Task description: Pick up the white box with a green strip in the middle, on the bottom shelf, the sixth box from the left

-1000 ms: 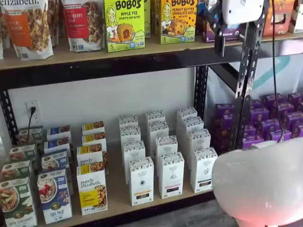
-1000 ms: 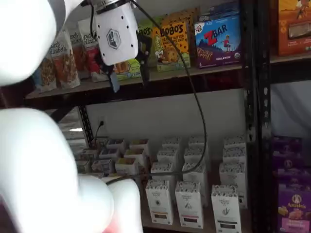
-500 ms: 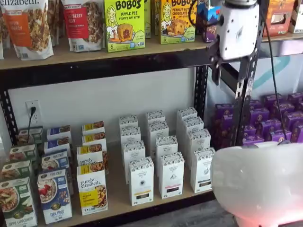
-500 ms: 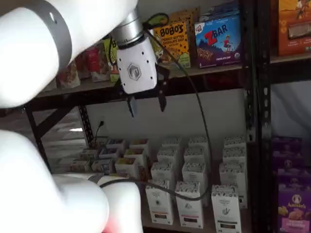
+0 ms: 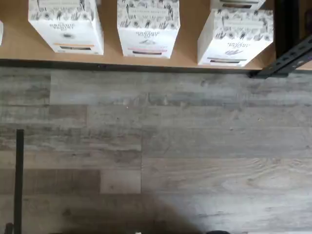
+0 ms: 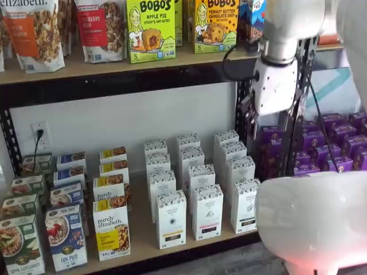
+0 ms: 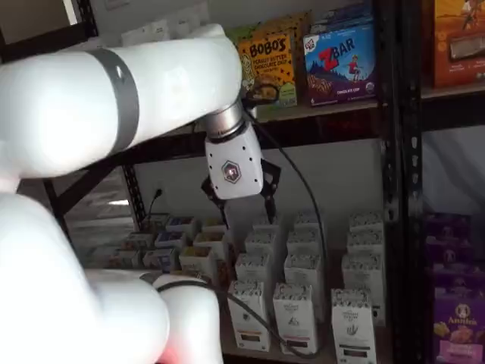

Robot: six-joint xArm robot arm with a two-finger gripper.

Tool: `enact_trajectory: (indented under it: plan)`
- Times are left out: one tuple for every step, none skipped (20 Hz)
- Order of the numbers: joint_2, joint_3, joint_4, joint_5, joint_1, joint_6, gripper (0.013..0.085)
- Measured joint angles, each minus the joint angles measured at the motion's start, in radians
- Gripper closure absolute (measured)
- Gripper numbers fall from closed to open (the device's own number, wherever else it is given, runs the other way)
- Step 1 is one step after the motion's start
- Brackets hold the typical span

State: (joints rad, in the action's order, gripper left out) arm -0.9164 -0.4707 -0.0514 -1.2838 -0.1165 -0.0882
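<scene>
The end effector (image 7: 241, 203) hangs in the air in front of the wall between the upper and bottom shelves, above the rows of white cartons, its 2 black fingers (image 7: 270, 186) spread apart with a plain gap and nothing between them. In a shelf view the same end effector (image 6: 248, 123) shows in front of the black upright (image 6: 243, 109), with a gap between its fingers there too.

The white box (image 6: 246, 205) stands upright at the front edge of the bottom shelf (image 6: 143, 240), the rightmost of the 3 front cartons, just beside the white carton with a pinkish strip (image 6: 207, 211). It also appears in a shelf view (image 7: 352, 327) and from the wrist camera (image 5: 234, 38), where it sits nearest the black upright's foot (image 5: 285, 58). The end effector is well above the white box (touching no carton). Grey wood-look floor (image 5: 156, 151) runs in front of the shelf.
</scene>
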Motion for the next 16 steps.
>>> enact_trajectory:
  plan:
    - [0.011,0.015,0.001,0.02,0.0,0.001,0.013]
    - [0.025,0.038,0.0,0.053,0.001,0.003,0.013]
    - [0.033,0.055,0.0,0.078,0.001,0.005,0.013]
    - [0.041,0.081,0.0,0.12,0.001,0.007,0.013]
    - [0.049,0.107,0.0,0.168,0.0,0.009,0.013]
    - [0.061,0.133,-0.004,0.217,-0.001,0.012,0.013]
    - [0.074,0.148,-0.008,0.251,-0.003,0.014,0.013]
    - [0.09,0.159,-0.01,0.279,-0.005,0.015,0.013]
    - [0.117,0.17,-0.011,0.312,-0.009,0.013,0.013]
    - [0.145,0.179,-0.007,0.347,-0.015,0.006,0.013]
    - [0.166,0.186,-0.003,0.376,-0.02,0.0,0.013]
    - [0.196,0.196,0.004,0.418,-0.027,-0.01,0.013]
    - [0.218,0.2,0.009,0.447,-0.032,-0.017,0.013]
    - [0.258,0.202,0.018,0.483,-0.039,-0.03,0.013]
    - [0.287,0.199,0.021,0.501,-0.044,-0.036,0.013]
    - [0.332,0.191,0.024,0.521,-0.049,-0.044,0.013]
